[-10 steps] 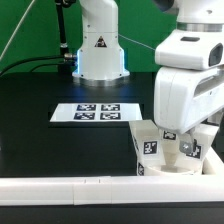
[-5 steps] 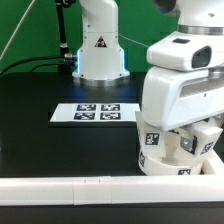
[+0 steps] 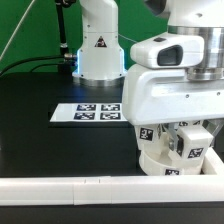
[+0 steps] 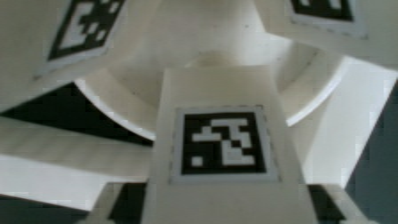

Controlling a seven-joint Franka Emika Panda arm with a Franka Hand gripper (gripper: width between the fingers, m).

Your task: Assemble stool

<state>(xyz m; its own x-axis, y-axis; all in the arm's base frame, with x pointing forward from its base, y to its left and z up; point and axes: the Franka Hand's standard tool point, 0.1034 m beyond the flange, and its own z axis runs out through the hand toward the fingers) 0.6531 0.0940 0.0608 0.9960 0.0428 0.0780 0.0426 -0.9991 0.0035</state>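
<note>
The arm has swung across toward the exterior view's left over the last second, so its white housing now hides most of the stool parts it used to stand beside. Under it sits the seat (image 3: pixel 172 152), hard against the rail (image 3: pixel 60 186) at the table's near edge, with tagged legs (image 3: pixel 187 144) standing up out of it.

From the wrist, one leg (image 4: pixel 222 125) lies dead ahead of the gripper (image 4: pixel 222 200), its tag square on, running away into the seat's round rim (image 4: pixel 125 105). The two dark fingers (image 4: pixel 125 203) flank the leg's near end, one each side. They are pressing on it.

My read: the tool is lined up on this leg and gripping it. The marker board (image 3: pixel 92 111) lies well off, beyond the gripper.
</note>
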